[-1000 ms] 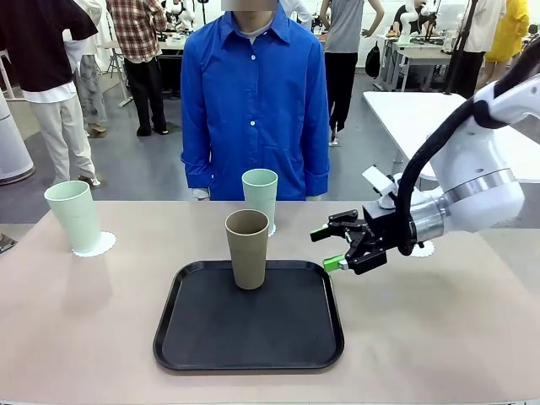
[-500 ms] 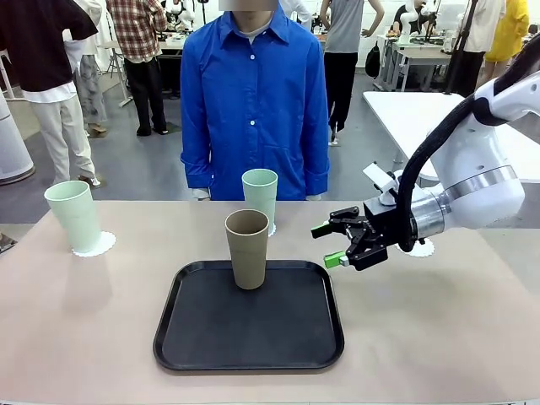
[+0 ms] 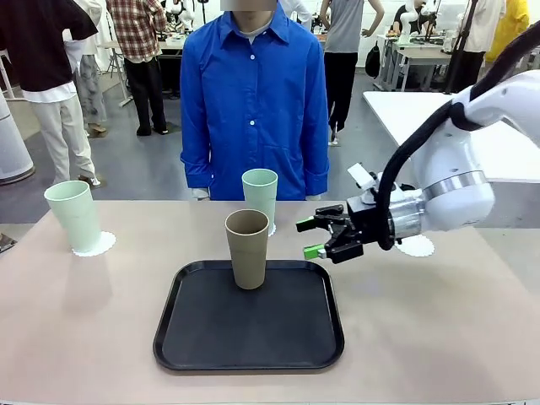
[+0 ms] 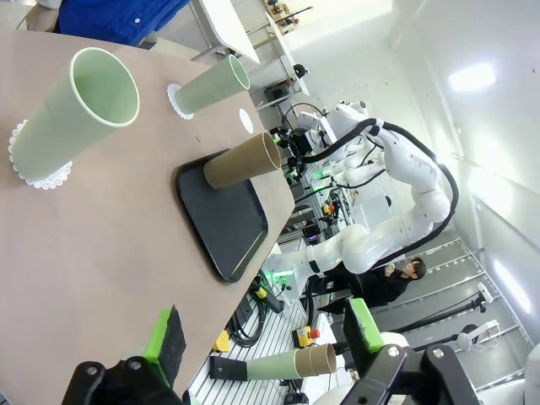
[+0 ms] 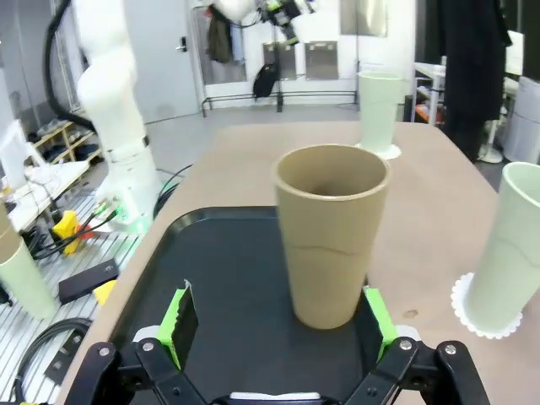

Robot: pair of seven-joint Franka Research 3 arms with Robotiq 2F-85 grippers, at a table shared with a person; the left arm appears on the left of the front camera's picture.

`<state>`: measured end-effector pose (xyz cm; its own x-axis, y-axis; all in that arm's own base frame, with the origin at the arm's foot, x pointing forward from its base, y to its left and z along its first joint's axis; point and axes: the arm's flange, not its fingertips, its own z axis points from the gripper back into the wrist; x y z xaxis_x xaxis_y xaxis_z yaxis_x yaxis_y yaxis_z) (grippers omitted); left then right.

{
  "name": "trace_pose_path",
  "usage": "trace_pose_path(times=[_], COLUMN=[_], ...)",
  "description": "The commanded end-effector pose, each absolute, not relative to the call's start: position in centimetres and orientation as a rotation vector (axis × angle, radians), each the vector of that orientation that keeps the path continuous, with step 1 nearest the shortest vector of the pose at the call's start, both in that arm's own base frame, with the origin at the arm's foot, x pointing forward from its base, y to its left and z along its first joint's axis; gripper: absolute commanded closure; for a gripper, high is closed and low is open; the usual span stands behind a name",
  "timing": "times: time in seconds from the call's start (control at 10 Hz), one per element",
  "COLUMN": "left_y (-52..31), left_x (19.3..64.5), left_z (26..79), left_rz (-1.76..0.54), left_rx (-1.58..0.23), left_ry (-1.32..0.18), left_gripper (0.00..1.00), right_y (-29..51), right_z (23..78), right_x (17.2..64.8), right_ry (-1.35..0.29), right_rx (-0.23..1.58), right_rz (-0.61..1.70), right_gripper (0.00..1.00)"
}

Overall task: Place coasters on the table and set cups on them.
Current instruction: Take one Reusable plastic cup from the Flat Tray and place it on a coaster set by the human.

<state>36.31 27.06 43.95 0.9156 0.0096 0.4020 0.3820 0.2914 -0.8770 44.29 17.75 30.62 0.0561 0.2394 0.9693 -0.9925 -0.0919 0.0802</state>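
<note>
In the front view, center right, we see the right arm covering a small part of the third coaster [image 3: 418, 245], leaving most of it in view. The brown cup [image 3: 247, 248] hides the base of the far green cup [image 3: 259, 197]. In the right wrist view, the picture's right edge cuts off the nearest green cup [image 5: 510, 249].

A: The brown cup [image 3: 247, 249], centre frame, looks like matt plastic, smooth, with no shine. The two mint cups [image 3: 74, 216] [image 3: 260, 199] have the same dull finish.

B: And the black tray [image 3: 250, 337] under it?

A: Smooth, slightly satin, soft reflections along its rim. The table [image 3: 84, 329] is a matt beige, even surface.

B: The coasters [image 3: 417, 245]?

A: Thin white paper, lace-cut edges. At the right, the arm's shell is glossy white plastic, with a brushed-metal ring.
</note>
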Motion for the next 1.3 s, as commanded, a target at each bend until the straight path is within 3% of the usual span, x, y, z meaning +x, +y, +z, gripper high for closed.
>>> trace_pose_path(times=[0.0,0.4,1.2], left_y=[27.4,27.4,27.4], left_x=[36.2,36.2,36.2], left_z=[44.2,44.2,44.2], left_rz=[-0.265,-0.265,-0.265], left_rx=[-1.266,-1.266,-1.266], left_ry=[-0.362,-0.362,-0.362], left_gripper=[0.0,0.0,0.0], right_y=[20.2,23.3,24.4], right_z=[28.7,27.1,26.2], right_x=[45.5,45.7,47.0], right_ry=[-0.981,-0.916,-0.985], right_rx=[1.12,1.178,1.169], right_rz=[1.325,1.38,1.329], right_gripper=[0.0,0.0,0.0])
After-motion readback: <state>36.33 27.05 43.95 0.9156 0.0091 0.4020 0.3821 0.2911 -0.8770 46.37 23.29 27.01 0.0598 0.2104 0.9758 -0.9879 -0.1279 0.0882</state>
